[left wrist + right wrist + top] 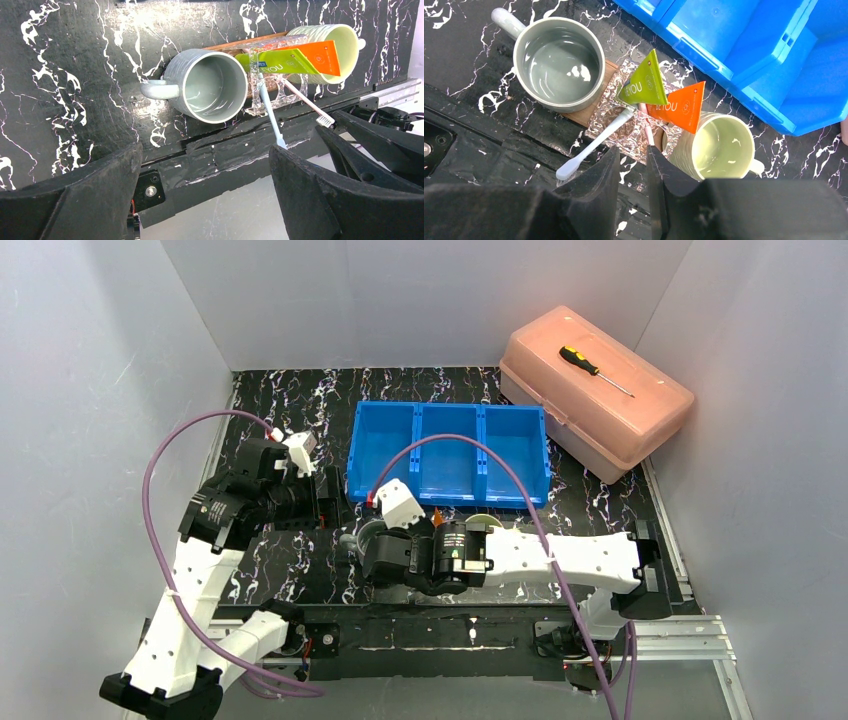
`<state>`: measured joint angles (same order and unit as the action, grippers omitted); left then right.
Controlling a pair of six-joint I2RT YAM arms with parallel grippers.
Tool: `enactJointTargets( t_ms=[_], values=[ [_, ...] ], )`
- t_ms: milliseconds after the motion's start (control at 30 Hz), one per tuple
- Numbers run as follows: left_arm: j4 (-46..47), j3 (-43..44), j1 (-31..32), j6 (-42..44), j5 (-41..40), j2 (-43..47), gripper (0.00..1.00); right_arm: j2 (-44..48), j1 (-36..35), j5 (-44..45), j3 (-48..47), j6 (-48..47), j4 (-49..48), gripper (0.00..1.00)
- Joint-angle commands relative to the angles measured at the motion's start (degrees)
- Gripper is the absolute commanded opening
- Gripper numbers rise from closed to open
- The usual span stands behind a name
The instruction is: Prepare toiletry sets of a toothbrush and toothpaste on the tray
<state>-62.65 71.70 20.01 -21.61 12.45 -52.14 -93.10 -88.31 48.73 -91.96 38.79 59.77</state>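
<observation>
Although most of it is covered by what it carries, the tray [585, 114] can be made out as a flat brown wooden board laid on the black, white-veined counter [75, 75]. On one end of the tray a glossy, ribbed grey mug [559, 62] is set upright, and on the other end a ribbed pale green mug [719, 147]. Over the tray's middle a crinkled clear plastic holder [621, 125] is placed. In it a green tube [646, 82] and an orange tube [684, 105] are stood side by side, flat crimped ends up. A whitish toothbrush [594, 145] and a pinkish toothbrush [646, 127] are leaned out of the holder past the tray's near edge. Beyond the tray's far edge a rigid blue bin [744, 50] is seen. The left pincer [205, 152] is held off the tray's grey-mug end, its black fingers spread wide apart. The right pincer [633, 152] is held above the tray's near edge, its fingers drawn to a narrow slit with nothing clamped.
</observation>
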Motion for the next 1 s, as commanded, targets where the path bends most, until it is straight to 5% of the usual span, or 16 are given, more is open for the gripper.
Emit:
enactJointTargets(
  t_ms=[0, 567, 967],
  values=[
    [-1.71, 1.06, 0.27, 0.69, 0.03, -0.31, 0.97, 3.83, -0.46, 1.25, 0.37, -0.10, -2.13, 0.35],
    [-2.98, 6.52, 0.23, 0.83, -1.98, -3.02, 0.97, 9.65, 2.03, 1.19, -0.63, -13.49, -8.91, 0.58],
    [-4.19, 12.38, 0.22, 1.47, -6.87, -4.97, 0.98, 12.95, 18.61, -6.41, -0.69, -28.24, -16.40, 0.74]
  ],
)
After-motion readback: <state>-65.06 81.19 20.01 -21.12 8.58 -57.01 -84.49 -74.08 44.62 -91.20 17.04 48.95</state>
